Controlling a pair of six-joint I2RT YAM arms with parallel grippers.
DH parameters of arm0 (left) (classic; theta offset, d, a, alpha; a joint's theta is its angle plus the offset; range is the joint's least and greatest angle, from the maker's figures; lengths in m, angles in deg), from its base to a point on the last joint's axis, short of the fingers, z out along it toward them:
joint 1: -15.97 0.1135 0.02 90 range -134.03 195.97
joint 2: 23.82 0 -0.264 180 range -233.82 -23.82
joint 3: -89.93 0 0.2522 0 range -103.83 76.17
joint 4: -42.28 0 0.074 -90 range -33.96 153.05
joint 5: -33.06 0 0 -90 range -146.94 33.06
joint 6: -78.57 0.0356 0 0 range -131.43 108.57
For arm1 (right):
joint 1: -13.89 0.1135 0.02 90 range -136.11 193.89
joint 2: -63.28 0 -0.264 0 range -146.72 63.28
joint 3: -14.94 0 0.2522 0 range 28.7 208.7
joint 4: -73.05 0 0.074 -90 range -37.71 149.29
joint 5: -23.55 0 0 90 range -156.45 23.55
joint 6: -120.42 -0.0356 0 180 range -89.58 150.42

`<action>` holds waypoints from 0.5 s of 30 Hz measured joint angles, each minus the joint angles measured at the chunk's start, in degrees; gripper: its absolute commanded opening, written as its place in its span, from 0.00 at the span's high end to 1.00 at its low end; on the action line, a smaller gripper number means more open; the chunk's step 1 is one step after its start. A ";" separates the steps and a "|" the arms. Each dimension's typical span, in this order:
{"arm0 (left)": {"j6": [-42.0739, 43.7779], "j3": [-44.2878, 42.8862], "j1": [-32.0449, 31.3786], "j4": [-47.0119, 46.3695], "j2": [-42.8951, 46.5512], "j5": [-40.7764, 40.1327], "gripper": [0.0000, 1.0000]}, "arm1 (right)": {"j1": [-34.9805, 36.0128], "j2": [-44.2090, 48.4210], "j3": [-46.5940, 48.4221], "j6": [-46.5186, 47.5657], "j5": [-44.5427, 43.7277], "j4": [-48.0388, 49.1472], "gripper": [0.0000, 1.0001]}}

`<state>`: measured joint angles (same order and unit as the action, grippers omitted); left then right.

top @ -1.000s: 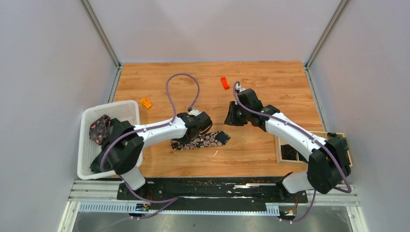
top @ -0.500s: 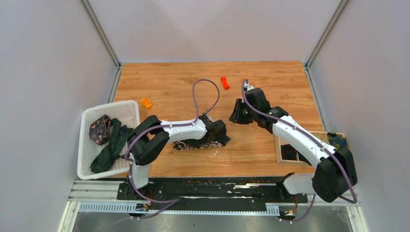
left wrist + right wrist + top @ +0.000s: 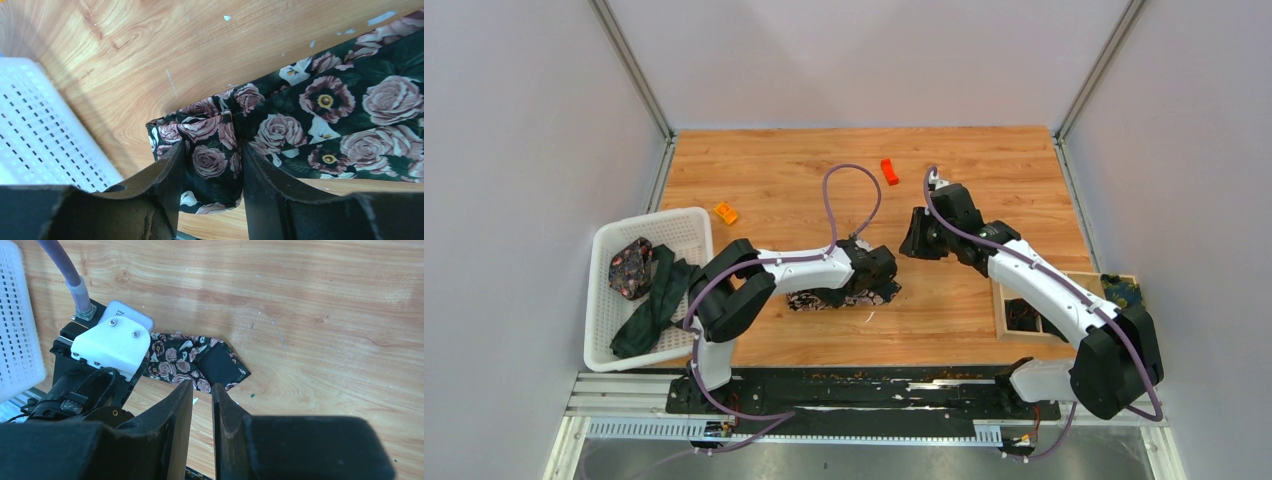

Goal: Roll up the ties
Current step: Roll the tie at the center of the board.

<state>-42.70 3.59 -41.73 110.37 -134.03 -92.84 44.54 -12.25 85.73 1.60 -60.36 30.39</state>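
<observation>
The top external camera sits above and behind the arm bases, looking down from afar on the whole wooden surface (image 3: 984, 170) and the white basket (image 3: 686, 232). The left wrist camera is low and very near, facing past the left gripper (image 3: 212, 152) at the floral tie (image 3: 320, 110), with the white basket at its left edge. The right wrist camera looks down from higher, past the right gripper (image 3: 202, 387), toward the left arm's wrist (image 3: 112, 342). All three views share the floral tie.
</observation>
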 measured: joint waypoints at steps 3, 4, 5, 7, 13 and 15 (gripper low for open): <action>0.02 0.00 0.00 -0.92 0.15 0.85 0.46 | -0.02 0.00 0.00 -0.02 0.02 0.00 0.78; 0.04 0.02 0.00 -1.20 0.33 1.09 0.44 | -0.04 0.00 0.00 -0.02 0.02 0.00 0.78; 0.02 0.13 0.00 -1.60 0.66 1.38 0.42 | -0.04 0.00 0.00 -0.04 0.04 0.00 0.78; -0.11 0.57 0.00 -2.45 1.68 1.88 0.38 | -0.04 0.00 0.00 -0.07 0.11 0.00 0.78; -0.70 3.78 0.00 -5.38 6.16 2.36 0.27 | -0.04 -0.07 0.00 -0.68 1.03 0.15 0.78; -0.92 5.42 -0.04 -6.05 8.94 2.19 0.24 | 0.04 -0.26 0.00 -0.90 1.40 0.52 0.78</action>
<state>-43.61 9.02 -41.77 104.32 -125.09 -90.65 44.59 -12.51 85.73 0.71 -58.96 30.91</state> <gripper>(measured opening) 0.716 0.218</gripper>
